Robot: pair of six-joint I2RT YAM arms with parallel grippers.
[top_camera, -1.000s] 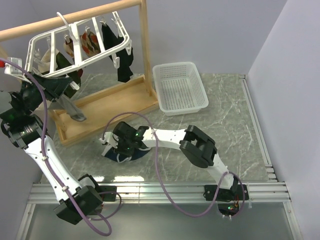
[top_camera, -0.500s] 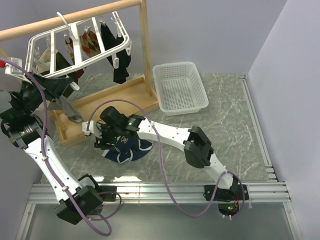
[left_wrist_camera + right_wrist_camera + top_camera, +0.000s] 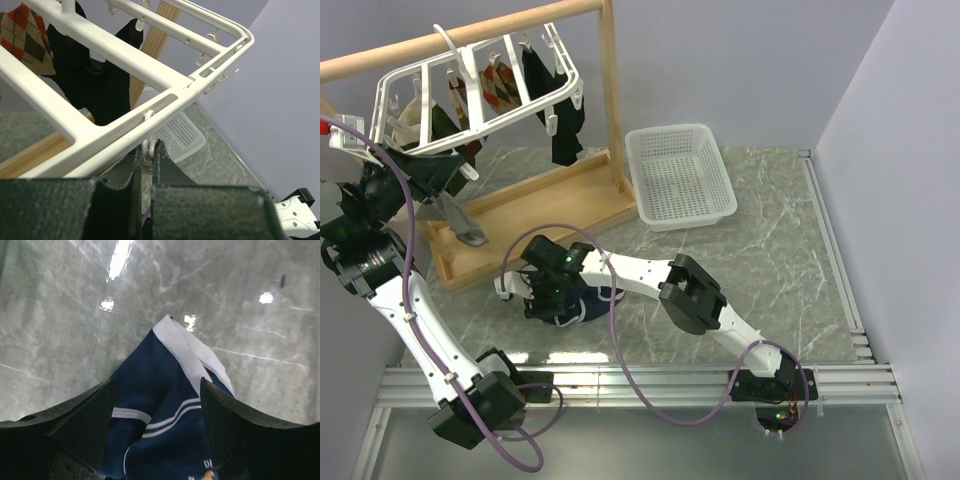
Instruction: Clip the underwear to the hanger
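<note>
The navy underwear (image 3: 592,302) with white trim lies bunched on the marble table. My right gripper (image 3: 544,292) is down on it. In the right wrist view its jaws stand wide open (image 3: 157,435), and the fabric (image 3: 165,405) lies between them. The white grid hanger (image 3: 535,108) hangs tilted from the wooden rail. My left gripper (image 3: 458,168) is up under the hanger's near edge. In the left wrist view it is shut (image 3: 146,157) on a small white clip (image 3: 148,150) under the hanger's frame (image 3: 100,132).
Black garments (image 3: 565,130) and an argyle sock (image 3: 500,85) hang from the hanger. The wooden rail stand (image 3: 611,110) has a tray base (image 3: 535,200) behind the underwear. A white mesh basket (image 3: 680,175) sits at the back right.
My right gripper shifted a little left and opened wide at the underwear. The left gripper and the hanger stayed put.
</note>
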